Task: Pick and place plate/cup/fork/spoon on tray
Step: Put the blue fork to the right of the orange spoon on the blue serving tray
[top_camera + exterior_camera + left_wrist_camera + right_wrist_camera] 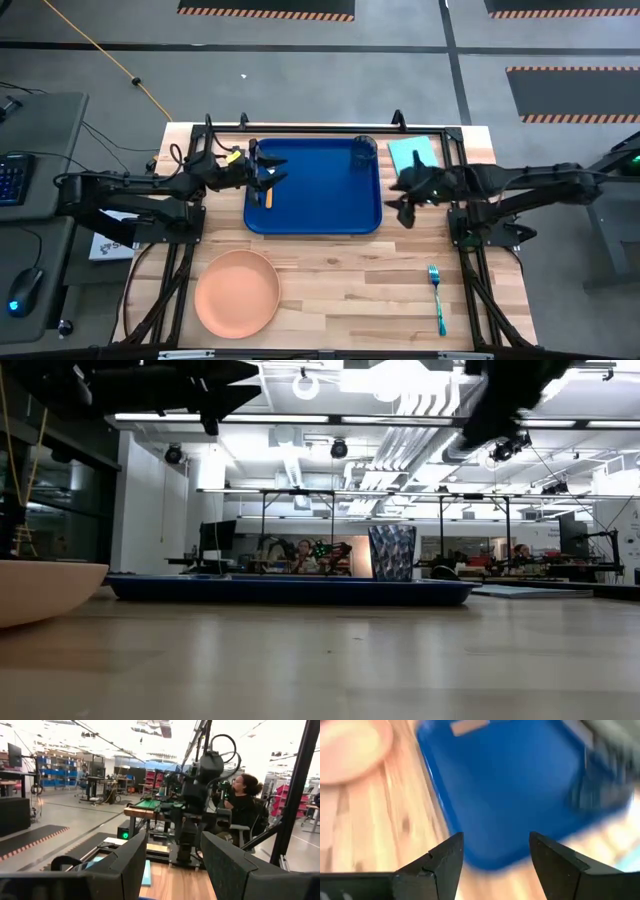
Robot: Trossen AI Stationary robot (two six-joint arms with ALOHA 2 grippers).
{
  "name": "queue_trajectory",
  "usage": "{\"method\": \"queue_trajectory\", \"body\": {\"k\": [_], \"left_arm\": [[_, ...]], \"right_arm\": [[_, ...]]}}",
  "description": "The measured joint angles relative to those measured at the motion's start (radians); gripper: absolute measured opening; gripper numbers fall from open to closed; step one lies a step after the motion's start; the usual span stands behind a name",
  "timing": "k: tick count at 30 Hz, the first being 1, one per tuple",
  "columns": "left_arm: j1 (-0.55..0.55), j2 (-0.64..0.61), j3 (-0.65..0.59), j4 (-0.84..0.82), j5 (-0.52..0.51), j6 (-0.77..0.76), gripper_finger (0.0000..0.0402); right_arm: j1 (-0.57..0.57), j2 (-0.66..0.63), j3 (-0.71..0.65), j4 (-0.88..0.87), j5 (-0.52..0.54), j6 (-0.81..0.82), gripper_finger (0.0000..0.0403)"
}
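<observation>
The dark-blue tray [313, 190] lies at the table's far middle. The dark-blue cup [363, 152] stands upright in its far right corner and also shows in the low view [392, 552]. The peach plate [237, 292] rests on the table at the near left. The teal fork [436, 298] lies at the near right. My left gripper [266, 172] is open and empty above the tray's left part, pointing level [172, 850]. My right gripper [405, 203] is open and empty [495, 845] just off the tray's right edge. A short tan slim thing [267, 197] lies on the tray's left part. No silvery spoon shows plainly.
A light-teal flat sheet [415, 155] lies on the table right of the tray, under my right arm. Bare wood lies between the plate and the fork. Black frame posts [205, 125] stand at the table's far corners. A person sits beyond the table [242, 800].
</observation>
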Motion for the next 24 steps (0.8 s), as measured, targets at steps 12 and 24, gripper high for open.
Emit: {"method": "queue_trajectory", "body": {"k": [12,24], "left_arm": [[0.0,0.0,0.0,-0.015,0.001,0.0,0.0177],[0.0,-0.001,0.0,-0.034,0.003,0.0,0.0177]], "right_arm": [[0.247,0.025,0.0,-0.518,-0.033,0.679,0.0216],[0.547,0.204,0.0,-0.542,-0.076,1.155,0.0216]]}}
